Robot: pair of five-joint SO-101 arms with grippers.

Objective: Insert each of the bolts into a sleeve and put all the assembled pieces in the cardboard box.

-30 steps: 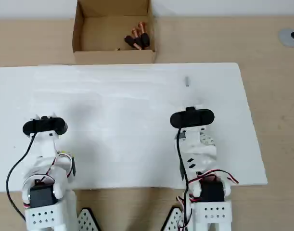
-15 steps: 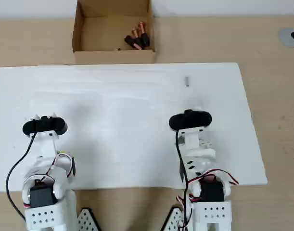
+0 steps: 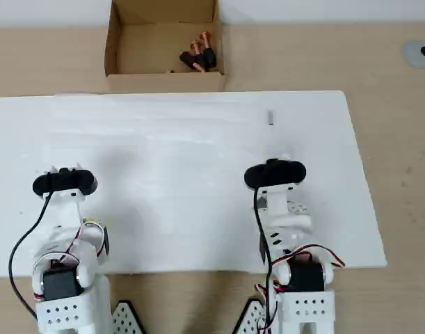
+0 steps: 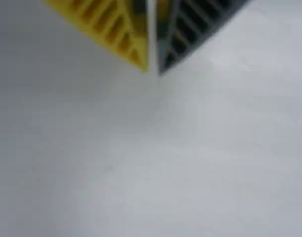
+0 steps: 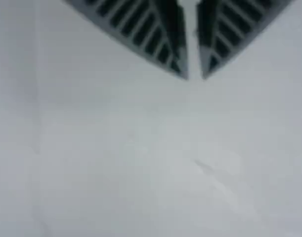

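Left gripper (image 4: 151,70) first: the yellow finger (image 4: 116,29) and the dark finger (image 4: 190,29) are pressed together, with just a hairline seam left between them and nothing pinched. Right gripper (image 5: 193,76) is much the same. Its two dark fingers (image 5: 151,29) are drawn in with only a thin slit between the tips, and nothing is gripped there either. Both sets of tips are pointed down at the plain white sheet (image 3: 184,153); whether it's actually touched can't be told.

In the high view, two arms are seen side by side at the near edge of the sheet, one arm (image 3: 62,229) and the other arm (image 3: 285,216), well apart. Which is which can't be called from up there.

The sheet is laid on a wooden table (image 3: 400,139). A small dark speck (image 3: 270,117) is seen on the sheet, too tiny to be identified. The cardboard box (image 3: 113,49) is parked on the table just past the sheet's far edge. The assembled pieces (image 3: 198,56), coppery and dark, are bunched inside it by the side wall on the picture's right. A grey round fitting (image 3: 415,53) is set in the table near the far corner.
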